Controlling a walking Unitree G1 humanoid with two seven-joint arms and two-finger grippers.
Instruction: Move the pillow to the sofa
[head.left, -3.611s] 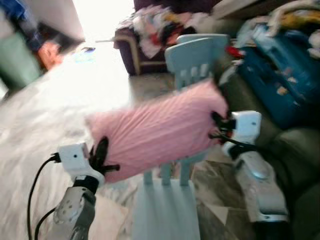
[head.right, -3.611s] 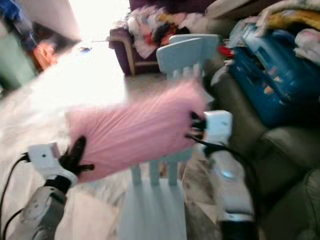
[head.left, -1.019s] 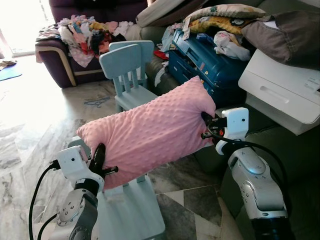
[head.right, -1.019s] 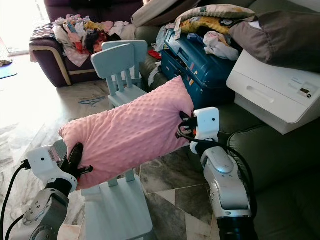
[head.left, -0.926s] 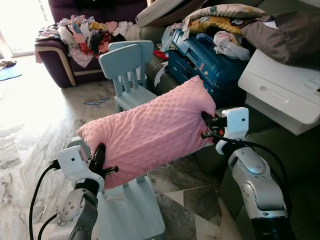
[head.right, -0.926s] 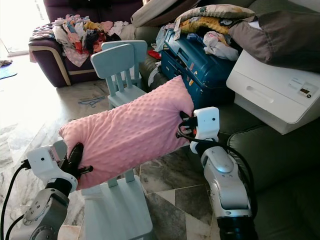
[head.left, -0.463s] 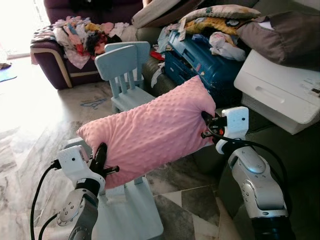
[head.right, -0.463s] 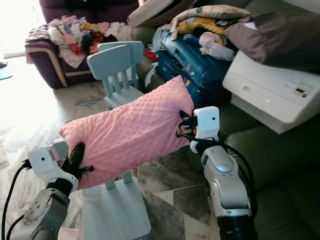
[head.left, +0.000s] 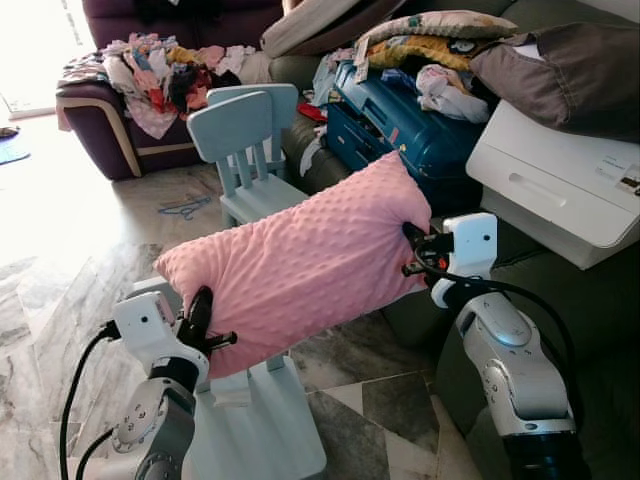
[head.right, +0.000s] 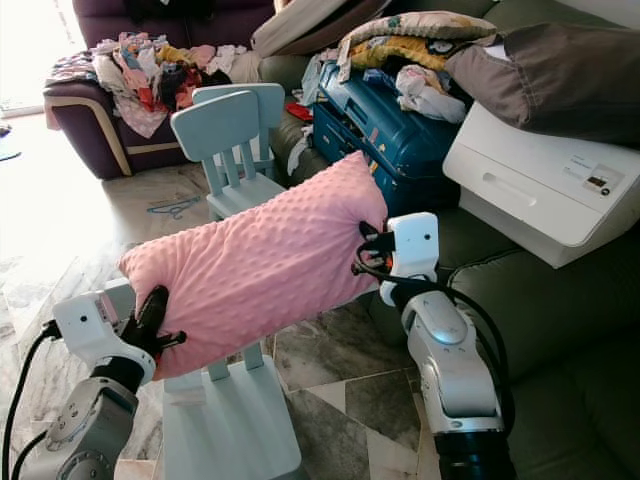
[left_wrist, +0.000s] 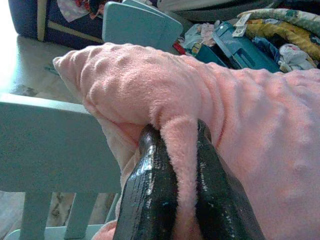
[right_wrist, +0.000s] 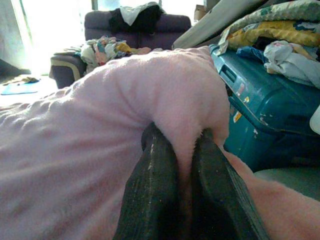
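A pink dotted pillow hangs in the air between my two arms, tilted with its right end higher. My left gripper is shut on its lower left corner, and its fingers pinch a fold of the plush. At the upper right corner my right gripper is shut on the pillow, whose fabric bulges between the fingers. The dark olive sofa lies to my right, just beyond the right arm.
A light blue child's chair stands under the pillow, a second one farther off. On the sofa lie a white plastic box, a blue suitcase and heaped bedding. A purple couch with clothes stands at the back. The floor is marble.
The camera has shifted a little, so the room sits slightly differently in frame. Both grippers keep the same hold on the pillow, which stays at the same height and tilt.
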